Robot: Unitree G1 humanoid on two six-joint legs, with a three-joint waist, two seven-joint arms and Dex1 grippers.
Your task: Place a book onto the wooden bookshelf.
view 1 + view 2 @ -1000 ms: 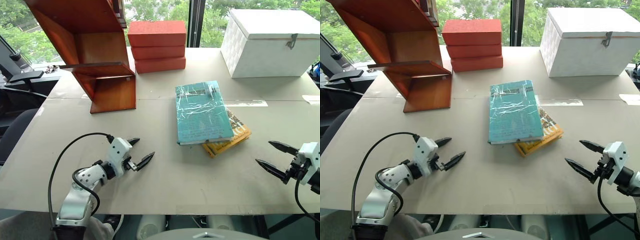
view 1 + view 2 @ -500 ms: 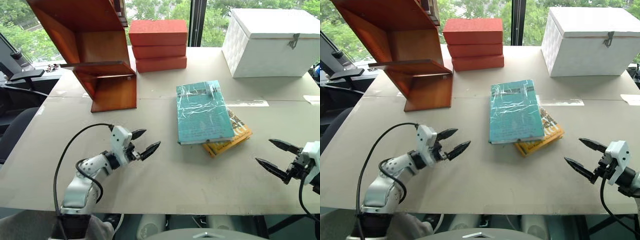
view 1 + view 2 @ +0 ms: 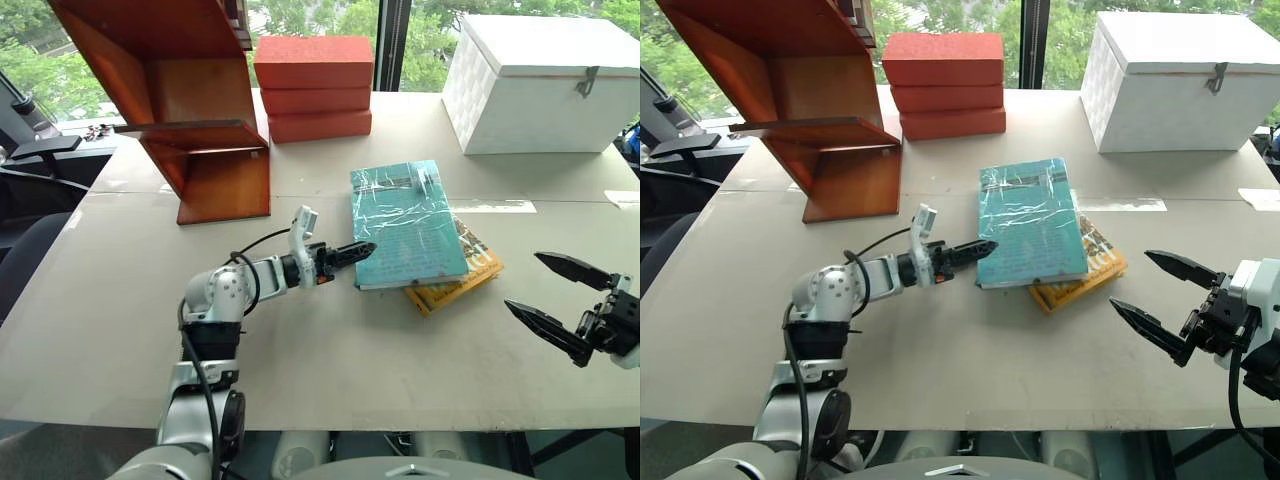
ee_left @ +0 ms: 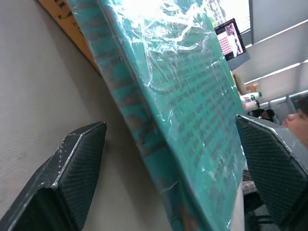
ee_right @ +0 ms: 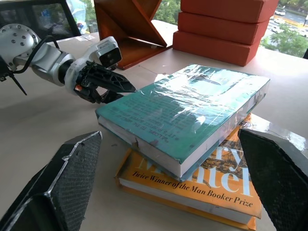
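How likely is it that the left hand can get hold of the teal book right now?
Probably yes. The left hand is open at the near left edge of the teal book, one finger above the cover and one below, with the book's edge between them.

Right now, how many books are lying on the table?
2. The teal book in plastic wrap lies on top, mid-table; the yellow-orange book lies under it, its corner sticking out toward the right claw. Another could be hidden beneath the stack.
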